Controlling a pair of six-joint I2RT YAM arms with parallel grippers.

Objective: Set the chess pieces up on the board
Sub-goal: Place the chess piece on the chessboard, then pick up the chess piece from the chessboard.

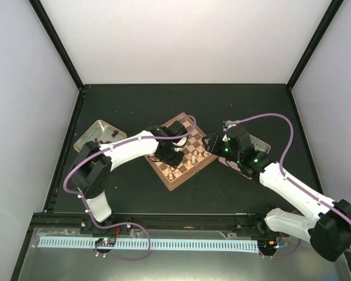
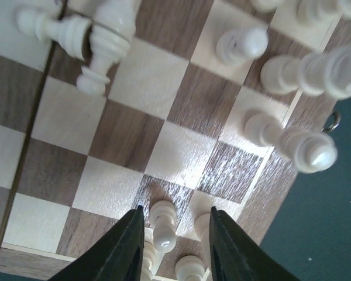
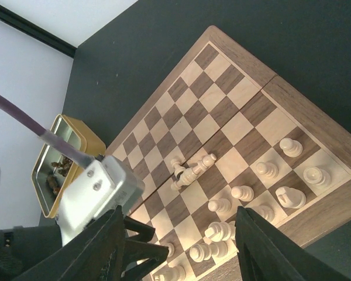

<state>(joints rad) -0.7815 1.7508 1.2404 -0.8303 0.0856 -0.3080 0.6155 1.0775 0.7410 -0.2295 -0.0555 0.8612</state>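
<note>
The board [image 3: 222,93] lies in the middle of the table. I judge the cream side mostly done: many cream pieces [image 3: 269,170] stand in rows along one edge. Two fallen pieces [image 3: 193,170] lie near the centre and must be placed. The left claw [image 2: 175,212] is parted around a standing pawn [image 2: 163,225] without touching it. The right claw [image 3: 180,213] hovers open and empty.

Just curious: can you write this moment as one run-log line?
left gripper open around pawn; right gripper open, empty; two pieces toppled on board
</note>
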